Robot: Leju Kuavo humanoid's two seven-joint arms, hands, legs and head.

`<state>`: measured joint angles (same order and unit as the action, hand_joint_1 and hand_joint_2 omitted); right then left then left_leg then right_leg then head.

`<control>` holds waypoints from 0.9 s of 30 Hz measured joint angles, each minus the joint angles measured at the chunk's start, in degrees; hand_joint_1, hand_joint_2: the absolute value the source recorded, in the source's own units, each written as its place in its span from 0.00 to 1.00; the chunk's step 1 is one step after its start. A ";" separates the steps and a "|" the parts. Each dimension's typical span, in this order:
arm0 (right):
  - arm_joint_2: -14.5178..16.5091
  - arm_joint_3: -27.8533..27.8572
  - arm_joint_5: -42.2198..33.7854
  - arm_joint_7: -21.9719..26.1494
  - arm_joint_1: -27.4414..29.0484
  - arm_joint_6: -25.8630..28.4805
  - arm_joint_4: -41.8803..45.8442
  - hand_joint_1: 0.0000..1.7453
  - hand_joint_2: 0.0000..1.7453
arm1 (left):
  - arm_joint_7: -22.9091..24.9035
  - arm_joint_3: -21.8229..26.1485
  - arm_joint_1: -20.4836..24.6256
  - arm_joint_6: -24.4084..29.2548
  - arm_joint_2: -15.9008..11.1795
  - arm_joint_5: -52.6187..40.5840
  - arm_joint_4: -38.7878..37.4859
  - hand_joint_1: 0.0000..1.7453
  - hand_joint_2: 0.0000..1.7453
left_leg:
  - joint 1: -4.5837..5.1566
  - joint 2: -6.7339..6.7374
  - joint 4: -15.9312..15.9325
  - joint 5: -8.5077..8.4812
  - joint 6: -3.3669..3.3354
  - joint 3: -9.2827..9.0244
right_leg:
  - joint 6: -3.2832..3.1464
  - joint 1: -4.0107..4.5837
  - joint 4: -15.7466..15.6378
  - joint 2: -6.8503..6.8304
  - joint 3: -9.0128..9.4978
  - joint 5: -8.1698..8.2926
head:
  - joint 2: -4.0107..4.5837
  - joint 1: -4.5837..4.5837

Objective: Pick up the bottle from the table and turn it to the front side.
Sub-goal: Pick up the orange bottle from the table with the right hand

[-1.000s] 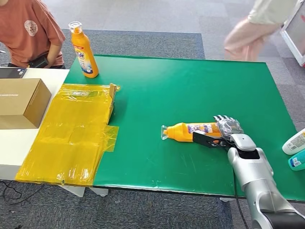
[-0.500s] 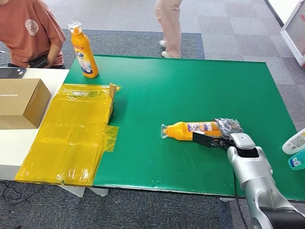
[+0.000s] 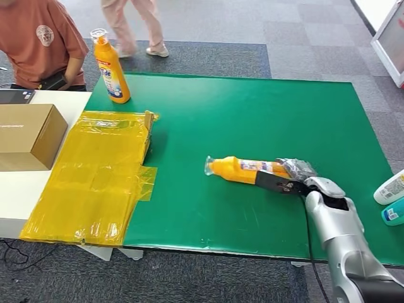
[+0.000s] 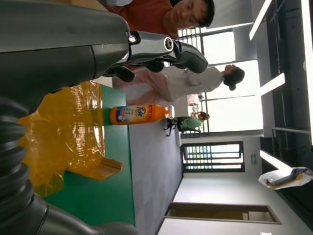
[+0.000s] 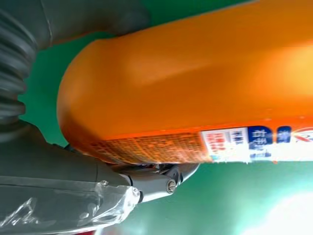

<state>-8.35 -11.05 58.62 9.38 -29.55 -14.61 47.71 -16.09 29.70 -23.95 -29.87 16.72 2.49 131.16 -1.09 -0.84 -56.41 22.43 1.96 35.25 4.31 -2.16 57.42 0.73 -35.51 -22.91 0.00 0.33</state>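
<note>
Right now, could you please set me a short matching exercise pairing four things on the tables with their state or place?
Things:
1. Orange bottle in the right hand
2. Orange labelled bottle at the far corner
3. Brown cardboard box
4. Crinkled yellow plastic sheet

States:
A. spread flat, overlapping the green mat
B. on the white table
C. standing upright
D. lying sideways, gripped at its base

Pairs: 1-D, 2-C, 3-B, 4-A

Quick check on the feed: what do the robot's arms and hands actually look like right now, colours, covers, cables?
The right arm is silver and rounded, with a thin black cable running alongside. The right hand has dark fingers under a clear plastic wrap, a black thumb with an orange mark, and a grey ribbed cover at the wrist. The left hand shows the same grey ribbed cover, a thick grey thumb and darker fingers with a silver screw.
</note>
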 joint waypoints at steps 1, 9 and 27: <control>-0.15 0.75 -4.45 2.07 0.57 -2.11 0.72 1.00 1.00 | -0.04 -0.02 0.09 0.03 -0.48 0.33 -0.46 0.00 1.00 | 0.00 0.00 0.00 0.01 0.00 0.00 | -0.01 0.00 0.00 0.00 0.01 0.00 | 0.00 0.01; -0.93 2.59 -16.57 4.69 3.86 -6.98 4.44 1.00 1.00 | -0.28 -0.21 0.38 0.51 -2.64 1.41 -2.59 0.00 1.00 | 0.01 0.01 0.00 0.03 0.00 0.03 | -0.01 -0.01 0.00 0.00 -0.01 -0.02 | 0.00 0.02; 0.98 1.88 -69.00 2.29 2.42 -14.42 15.92 1.00 1.00 | 1.11 -17.67 11.00 17.37 -13.29 4.23 -13.26 0.00 1.00 | 0.02 -0.01 0.00 -0.14 -0.03 0.14 | 0.02 -0.02 0.02 -0.02 -0.09 0.08 | 0.00 0.02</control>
<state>-7.38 -9.17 -10.38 11.68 -27.13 -29.04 63.64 -14.97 12.03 -12.95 -12.50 3.44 6.72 117.91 -1.06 -0.84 -56.41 22.29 1.93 35.39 4.32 -2.18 57.44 0.71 -35.60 -22.83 0.00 0.35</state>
